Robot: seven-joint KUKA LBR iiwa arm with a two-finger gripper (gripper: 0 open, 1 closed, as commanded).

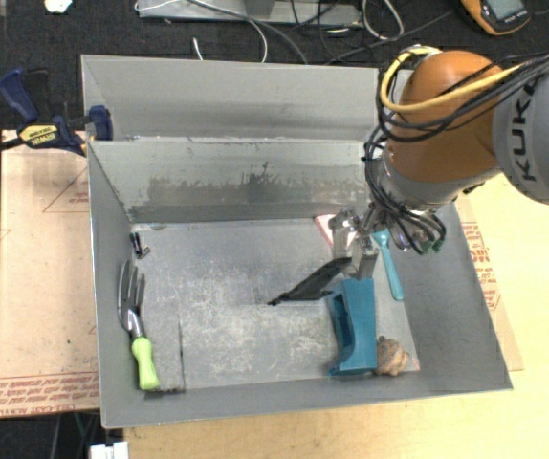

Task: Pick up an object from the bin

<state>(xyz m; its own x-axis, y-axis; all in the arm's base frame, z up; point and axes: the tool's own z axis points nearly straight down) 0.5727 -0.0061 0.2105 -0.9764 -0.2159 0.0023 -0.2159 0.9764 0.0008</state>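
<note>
My gripper [353,247] hangs low over the right half of the bin, below the orange wrist cover. A thin black wedge-shaped thing [308,283] lies slanted on the floor, and its upper right end reaches up to the gripper's tip. Whether it is gripped cannot be made out. Just below the gripper lies a blue plastic block [354,331], lengthwise toward the front wall. A light blue stick [389,272] lies to the gripper's right. A pink and white scrap [326,225] shows at its left.
A tan shell-like lump [393,356] sits by the blue block's front end. A metal hand fork with a green handle [137,325] lies along the left wall, with a small dark piece [139,247] above it. The arm and cables come in from the upper right.
</note>
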